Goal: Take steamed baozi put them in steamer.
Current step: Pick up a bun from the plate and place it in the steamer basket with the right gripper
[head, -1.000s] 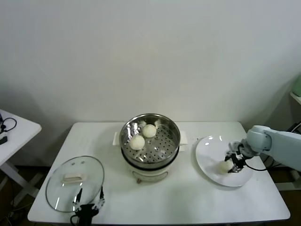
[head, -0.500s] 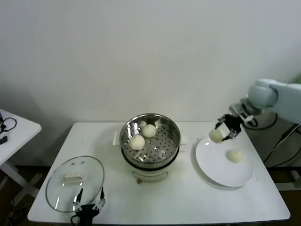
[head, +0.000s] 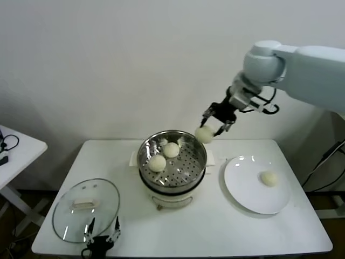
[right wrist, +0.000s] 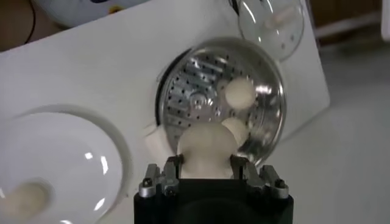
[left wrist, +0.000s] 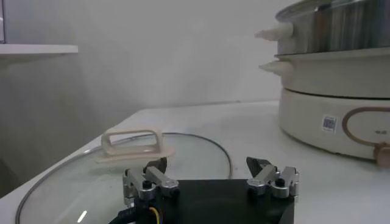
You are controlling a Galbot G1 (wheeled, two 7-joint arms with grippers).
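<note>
My right gripper [head: 212,127] is shut on a cream-white baozi [head: 204,134] and holds it in the air just above the right rim of the steel steamer [head: 186,167]. In the right wrist view the held baozi [right wrist: 206,146] sits between the fingers over the steamer [right wrist: 186,91]. Two baozi [head: 157,162] [head: 171,149] lie on the perforated tray. One more baozi [head: 269,178] lies on the white plate [head: 245,191]. My left gripper [head: 102,239] is open and parked at the table's front left edge, near the glass lid.
The glass lid [head: 67,213] with a pale handle lies flat at the front left of the white table [head: 183,232]. A second small white table [head: 16,148] stands further left. The wall is close behind.
My right gripper took a baozi off the plate, rose and moved left to above the steamer's right rim. One baozi stays on the plate. The left arm has not moved.
</note>
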